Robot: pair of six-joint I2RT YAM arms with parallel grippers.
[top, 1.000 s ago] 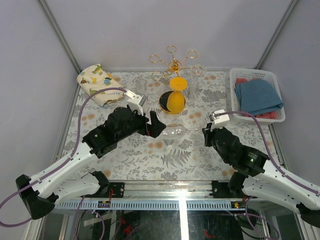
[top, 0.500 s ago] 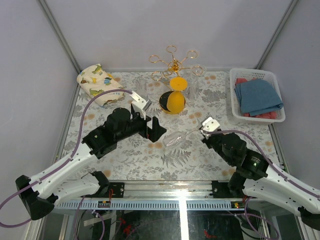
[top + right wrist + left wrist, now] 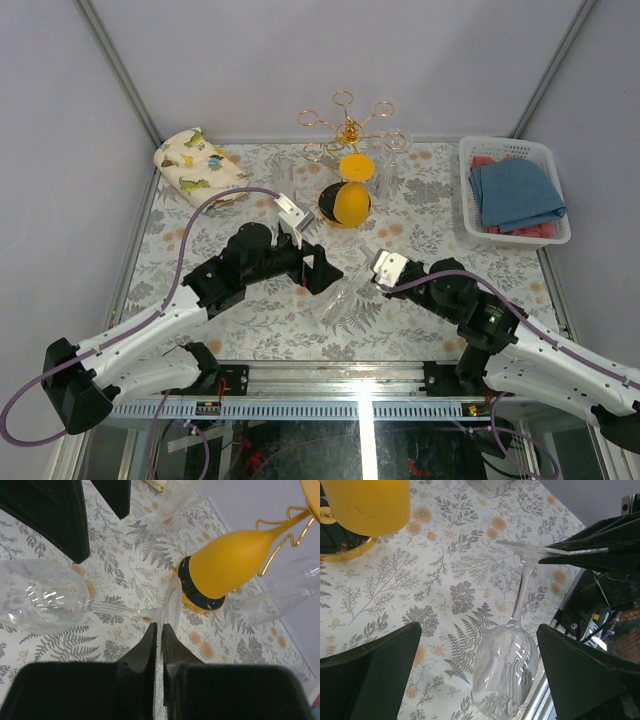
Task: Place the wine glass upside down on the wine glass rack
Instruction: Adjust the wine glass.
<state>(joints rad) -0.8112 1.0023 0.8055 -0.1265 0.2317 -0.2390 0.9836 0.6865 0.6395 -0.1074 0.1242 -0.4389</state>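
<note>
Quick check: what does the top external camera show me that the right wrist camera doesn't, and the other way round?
Only top external: the white basket with the blue cloth, the patterned cloth at the back left, the ring ends of the wine glass rack, and both arms whole. Only right wrist: the right claw shut on the foot of the wine glass, seen close. Both: that clear glass on its side, the hanging yellow glass, the rack's black base.
</note>
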